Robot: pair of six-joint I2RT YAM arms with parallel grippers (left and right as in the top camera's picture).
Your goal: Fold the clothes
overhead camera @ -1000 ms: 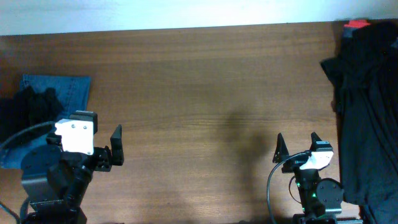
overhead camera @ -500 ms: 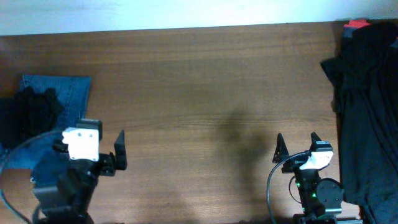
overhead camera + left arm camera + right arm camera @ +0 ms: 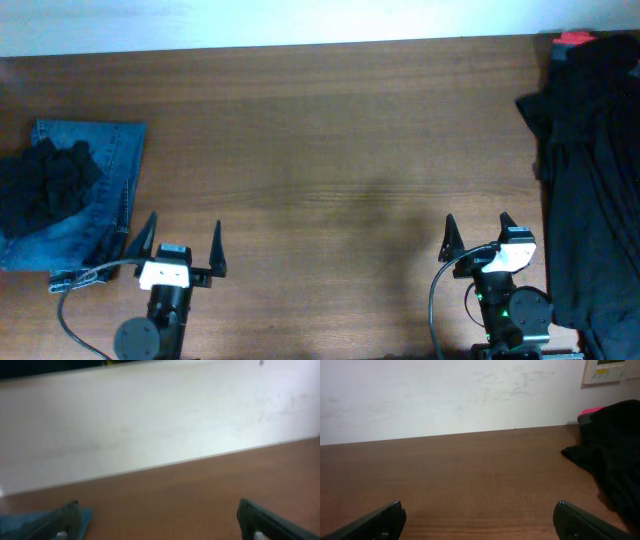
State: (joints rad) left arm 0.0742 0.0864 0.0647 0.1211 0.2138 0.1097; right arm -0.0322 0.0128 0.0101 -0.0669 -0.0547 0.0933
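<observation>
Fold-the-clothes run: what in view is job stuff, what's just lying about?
Job: black clothes heap, right edge; crumpled black garment and the blue jeans under it; left fingers and right fingers, open, empty.
Lying about: red object, far right corner.

Soft, even light leaves a faint shadow on the wooden table; the left wrist view is blurred.

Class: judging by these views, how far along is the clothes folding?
Done: nothing looks folded; a black garment lies crumpled on the jeans. In hand: nothing; left gripper and right gripper are open, empty. Left: the black heap at the right edge, unfolded.
</observation>
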